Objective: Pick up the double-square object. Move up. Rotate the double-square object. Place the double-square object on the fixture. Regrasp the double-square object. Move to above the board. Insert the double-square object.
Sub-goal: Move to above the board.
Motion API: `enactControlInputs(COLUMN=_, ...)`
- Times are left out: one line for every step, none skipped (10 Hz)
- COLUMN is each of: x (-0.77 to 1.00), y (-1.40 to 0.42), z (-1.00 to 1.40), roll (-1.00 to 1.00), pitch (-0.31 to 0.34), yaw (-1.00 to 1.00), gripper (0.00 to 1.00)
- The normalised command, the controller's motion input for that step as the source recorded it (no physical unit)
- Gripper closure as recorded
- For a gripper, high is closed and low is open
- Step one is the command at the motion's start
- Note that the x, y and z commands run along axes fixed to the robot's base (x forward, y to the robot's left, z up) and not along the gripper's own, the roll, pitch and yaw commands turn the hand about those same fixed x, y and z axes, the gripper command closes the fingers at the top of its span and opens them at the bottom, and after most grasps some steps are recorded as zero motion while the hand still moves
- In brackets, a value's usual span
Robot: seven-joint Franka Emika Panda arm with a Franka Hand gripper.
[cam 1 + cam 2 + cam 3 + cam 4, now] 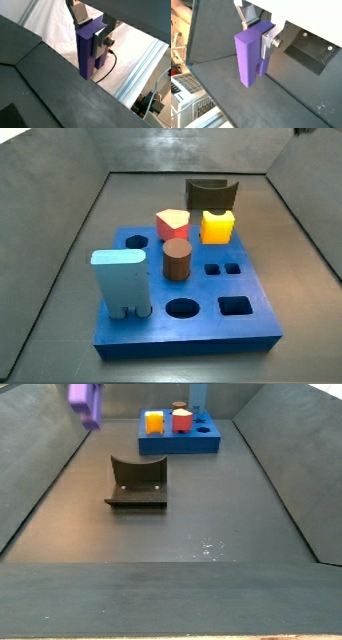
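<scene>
Purple double-square object [252,55] between gripper [259,31] fingers

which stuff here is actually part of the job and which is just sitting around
Part of the job:
- small purple plastic double-square block, clamped in the pincer, raised off the floor
- dark L-shaped fixture
- thick blue board with shaped holes

Just standing in the board:
- yellow cube
- red block
- brown cylinder
- pale blue block

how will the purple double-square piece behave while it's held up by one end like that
The double-square object looks rigid: it hangs straight below the tool. Gripped only at its top, high above the floor, it might pivot if bumped. Its smooth faces may be slippery.
</scene>
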Motion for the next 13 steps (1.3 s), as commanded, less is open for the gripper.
enactControlInputs(x=0.15, y=0.06, z=1.00, roll=-0.04, pitch=0.123, yaw=0.18, gripper=1.00)
enactControlInputs(x=0.14, y=0.05, z=1.00, roll=-0.04, pitch=0.106, yaw=0.18, gripper=1.00)
enactControlInputs(x=0.12, y=0.03, z=1.00, roll=-0.05, pitch=0.074, yaw=0.17, gripper=1.00)
enactControlInputs(x=0.10, y=0.02, z=0.98, roll=-0.05, pitch=0.050, yaw=0.16, gripper=1.00)
enactControlInputs(x=0.06, y=0.00, z=0.78, roll=-0.06, pitch=0.024, yaw=0.14, gripper=1.00)
enactControlInputs(x=0.04, y=0.00, z=0.64, roll=-0.06, pitch=0.009, yaw=0.12, gripper=1.00)
enactControlInputs(x=0.02, y=0.00, z=0.50, roll=-0.07, pitch=0.000, yaw=0.10, gripper=1.00)
enactControlInputs(x=0.02, y=-0.01, z=0.36, roll=-0.07, pitch=-0.002, yaw=0.08, gripper=1.00)
enactControlInputs(x=-0.66, y=-1.00, z=0.03, roll=-1.00, pitch=-0.026, yaw=-0.05, gripper=1.00)
enactControlInputs(x=-0.67, y=-1.00, z=0.01, roll=-1.00, pitch=-0.031, yaw=-0.06, gripper=1.00)
enactControlInputs(x=-0.71, y=-1.00, z=0.02, roll=-1.00, pitch=-0.050, yaw=-0.06, gripper=1.00)
enactControlInputs(x=-0.71, y=-1.00, z=0.01, roll=-1.00, pitch=-0.057, yaw=-0.06, gripper=1.00)
enactControlInputs(x=-0.73, y=-1.00, z=0.01, roll=-1.00, pitch=-0.072, yaw=-0.06, gripper=1.00)
